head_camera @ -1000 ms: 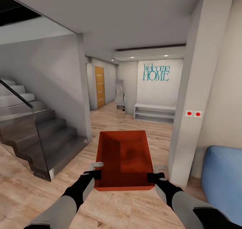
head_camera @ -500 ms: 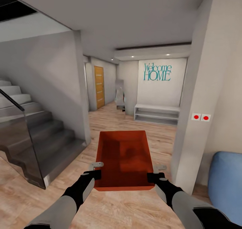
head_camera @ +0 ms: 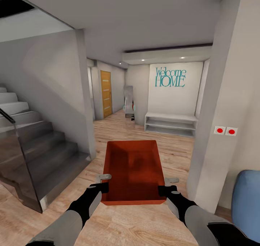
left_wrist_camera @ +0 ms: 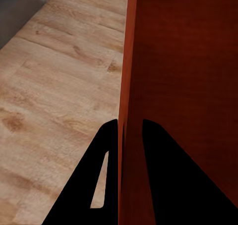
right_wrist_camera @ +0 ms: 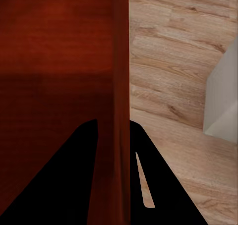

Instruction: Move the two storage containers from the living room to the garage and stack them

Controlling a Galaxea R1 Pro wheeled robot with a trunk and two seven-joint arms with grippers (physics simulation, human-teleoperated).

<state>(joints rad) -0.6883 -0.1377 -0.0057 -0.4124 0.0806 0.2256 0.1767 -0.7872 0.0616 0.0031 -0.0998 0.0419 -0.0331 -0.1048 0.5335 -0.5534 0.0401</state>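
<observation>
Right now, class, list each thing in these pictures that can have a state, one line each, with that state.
storage container: empty, level, held off the wood floor by both side walls.
left gripper: shut on the container's left wall.
right gripper: shut on the container's right wall.
orange door: closed.
white shelf unit: shelves bare.

Both your arms reach forward and slightly inward, low in the head view, forearms roughly level and mirrored. Your left gripper [head_camera: 103,182] is clamped on the left wall of the storage container [head_camera: 133,170], one finger inside, one outside. Your right gripper [head_camera: 167,185] pinches the right wall the same way. In each wrist view the dark fingers [left_wrist_camera: 106,150] straddle the thin wall, pressed against it.
</observation>
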